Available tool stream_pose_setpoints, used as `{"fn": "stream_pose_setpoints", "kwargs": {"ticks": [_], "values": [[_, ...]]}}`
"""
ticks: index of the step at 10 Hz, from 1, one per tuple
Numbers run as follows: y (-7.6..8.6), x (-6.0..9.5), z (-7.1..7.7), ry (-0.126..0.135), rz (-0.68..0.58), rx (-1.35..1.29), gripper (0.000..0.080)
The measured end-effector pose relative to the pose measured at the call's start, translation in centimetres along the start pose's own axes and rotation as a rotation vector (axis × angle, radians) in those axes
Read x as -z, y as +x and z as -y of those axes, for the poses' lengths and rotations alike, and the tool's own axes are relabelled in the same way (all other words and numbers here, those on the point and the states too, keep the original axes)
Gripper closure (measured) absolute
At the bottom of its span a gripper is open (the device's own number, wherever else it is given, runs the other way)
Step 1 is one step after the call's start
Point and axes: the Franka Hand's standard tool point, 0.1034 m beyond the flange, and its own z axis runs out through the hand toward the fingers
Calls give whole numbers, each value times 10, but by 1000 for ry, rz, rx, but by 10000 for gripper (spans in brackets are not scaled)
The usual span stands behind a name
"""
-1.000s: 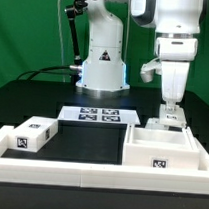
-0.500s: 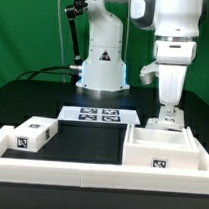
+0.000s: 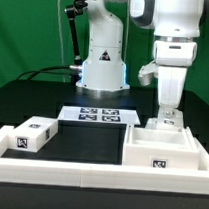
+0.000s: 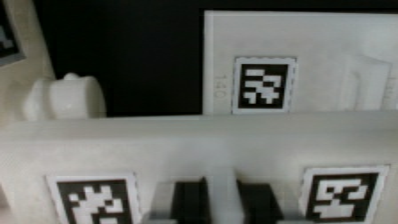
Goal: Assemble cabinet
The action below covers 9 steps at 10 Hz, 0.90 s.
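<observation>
1. The gripper (image 3: 169, 116) is pictured at the back wall of the open white cabinet (image 3: 160, 148), which is set on the black counter (image 3: 33, 98) at the exterior view's right.
2. Its fingers are pinching.
3. A small tagged block (image 3: 33, 134) is seen well apart, at the left.

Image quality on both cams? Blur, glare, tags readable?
Exterior view: even light, sharp, no hard glare, though the white cabinet box has low contrast and its edges merge. Wrist view: soft all over; the near tags are smeared, the farther tag is clearer, and the white surfaces are washed out.
</observation>
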Motion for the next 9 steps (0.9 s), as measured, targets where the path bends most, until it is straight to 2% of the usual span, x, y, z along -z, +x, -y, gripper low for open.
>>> {"fn": "stream_pose_setpoints", "kwargs": {"ticks": [2, 5, 9], "values": [[2, 3, 0, 7, 8, -3, 731], [6, 10, 0, -1, 6, 6, 731], [0, 5, -4, 6, 5, 10, 731]]}}
